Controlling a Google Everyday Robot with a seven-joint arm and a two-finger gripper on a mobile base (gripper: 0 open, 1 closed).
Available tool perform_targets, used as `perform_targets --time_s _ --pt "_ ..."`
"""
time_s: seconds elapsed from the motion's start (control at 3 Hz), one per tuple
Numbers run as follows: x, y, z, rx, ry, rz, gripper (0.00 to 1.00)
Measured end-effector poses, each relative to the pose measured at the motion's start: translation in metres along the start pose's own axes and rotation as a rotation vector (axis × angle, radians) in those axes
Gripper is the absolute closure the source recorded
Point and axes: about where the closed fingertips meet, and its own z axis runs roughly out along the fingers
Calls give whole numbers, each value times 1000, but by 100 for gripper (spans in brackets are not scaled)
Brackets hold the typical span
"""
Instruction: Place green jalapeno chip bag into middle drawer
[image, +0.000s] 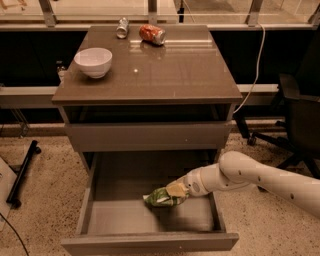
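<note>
Speckled floor surrounds our bench (165, 70). Inside the open middle drawer (115, 217), our gripper (173, 192) has its fingers clamped on the green jalapeno chip bag (159, 197), held low over the drawer's bottom so, we judge, it releases gently.
</note>
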Motion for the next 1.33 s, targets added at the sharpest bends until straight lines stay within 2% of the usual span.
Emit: perform_targets --time_s 0.33,0.67,1.0,1.33 --pt "37 -20 8 21 10 91 85" --pt "61 -36 20 29 36 183 62" --pt "63 -36 21 26 39 186 39" --pt "63 -34 24 22 41 186 8"
